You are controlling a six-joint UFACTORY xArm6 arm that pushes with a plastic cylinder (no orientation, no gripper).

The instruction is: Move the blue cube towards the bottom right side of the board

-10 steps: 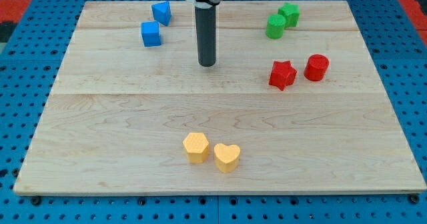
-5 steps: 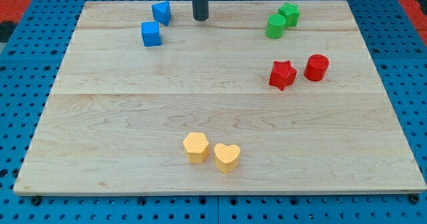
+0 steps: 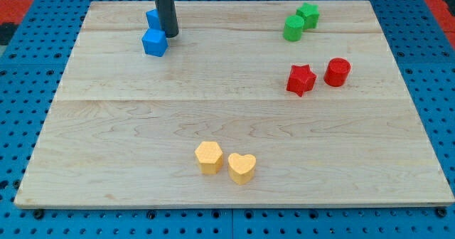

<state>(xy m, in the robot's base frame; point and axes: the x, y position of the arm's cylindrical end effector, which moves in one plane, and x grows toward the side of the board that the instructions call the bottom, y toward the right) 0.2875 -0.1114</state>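
The blue cube [image 3: 154, 43] lies near the board's top left. My tip [image 3: 170, 33] stands just to its upper right, touching or nearly touching it. A second blue block [image 3: 151, 17] sits right behind the cube and is partly hidden by the rod, so its shape cannot be made out. The wooden board [image 3: 234, 118] fills most of the view.
Two green blocks [image 3: 301, 21] sit together at the top right. A red star [image 3: 301, 79] and a red cylinder [image 3: 338, 72] lie at the middle right. A yellow hexagon [image 3: 209, 156] and a yellow heart [image 3: 242, 167] lie at the bottom centre.
My tip moved from the board's middle up to the top, then left to the blue blocks. The blue cube has shifted slightly down-left and the other blue block has shifted left.
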